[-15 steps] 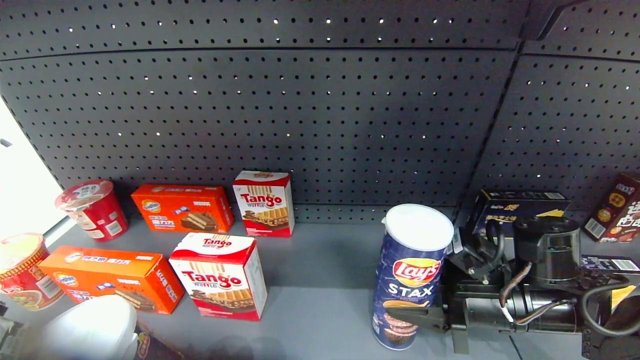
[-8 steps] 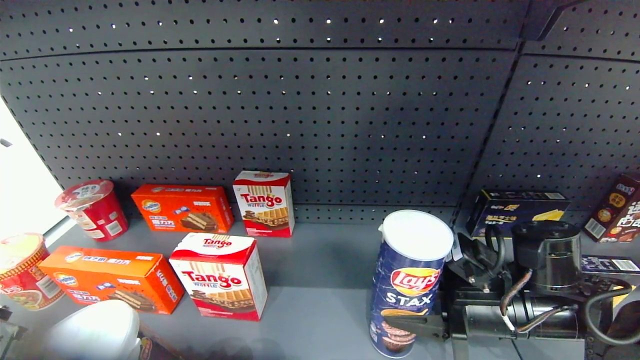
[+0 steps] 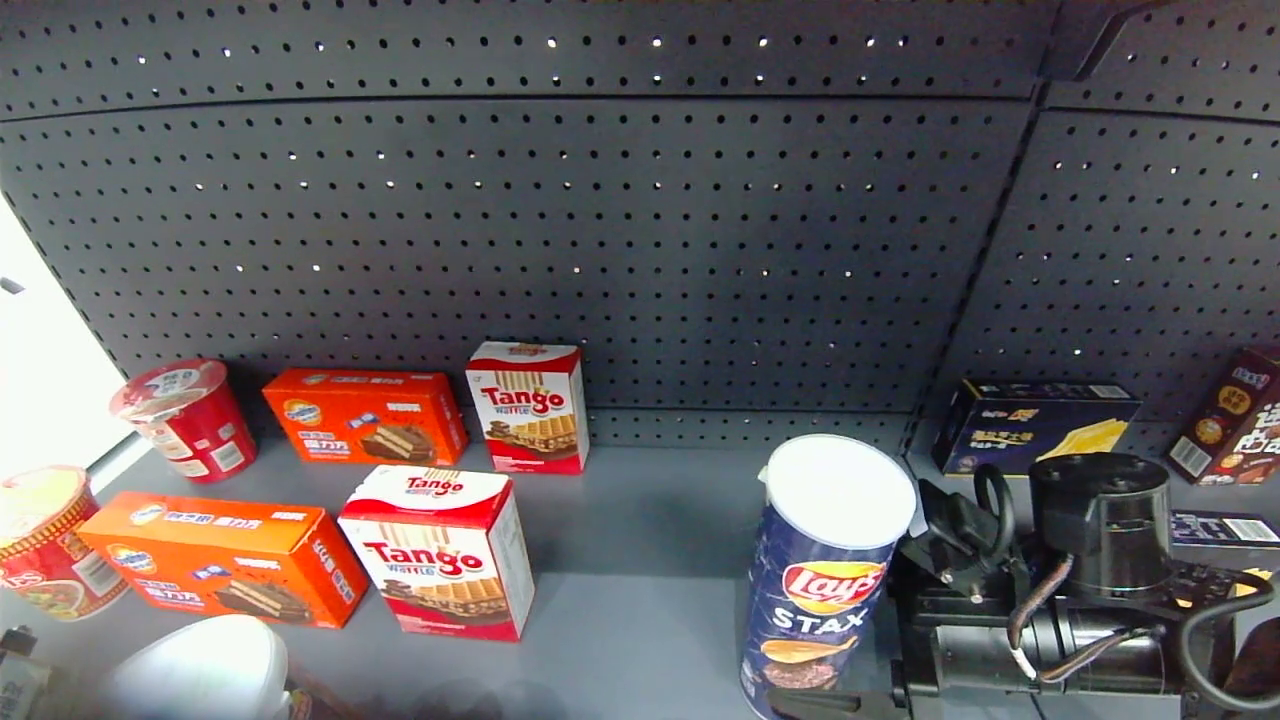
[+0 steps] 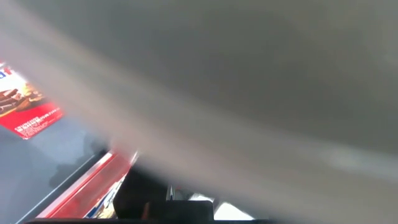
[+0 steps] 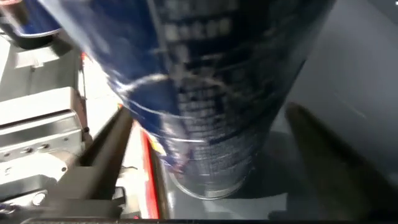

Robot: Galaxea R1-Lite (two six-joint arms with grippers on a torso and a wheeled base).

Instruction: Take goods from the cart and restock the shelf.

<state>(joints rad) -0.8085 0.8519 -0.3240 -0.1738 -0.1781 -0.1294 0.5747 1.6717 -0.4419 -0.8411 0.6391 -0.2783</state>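
One chip can (image 3: 825,570) is being handled here. In the head view it is standing upright, white lid on top, near the front edge of the shelf (image 3: 650,520). It is well to the right of the wafer boxes (image 3: 445,565) and in front of the dark box (image 3: 1035,420). The right end effector (image 3: 800,698) is letting go of it low on the body from the right, with one finger crossing the can's foot at the lower edge of the view. Whether the base is touching the shelf cannot be told from here.

In the left wrist view little is reading clearly. A corner of a red box (image 4: 28,106) is lying on grey board. A dark shape, probably the left end effector (image 4: 158,202), is sitting at the frame's edge, and how far open it is I cannot tell.

In the right wrist view the two fingers (image 5: 102,152) are standing apart by more than the can's width and releasing the chip can (image 5: 211,87) from either side. Its base is sitting beside a red strip (image 5: 148,171), with grey shelf board beyond.

The step in hand is, I judge, the placing of the can. The next move is calling for drawing the open fingers away from it, keeping it upright.
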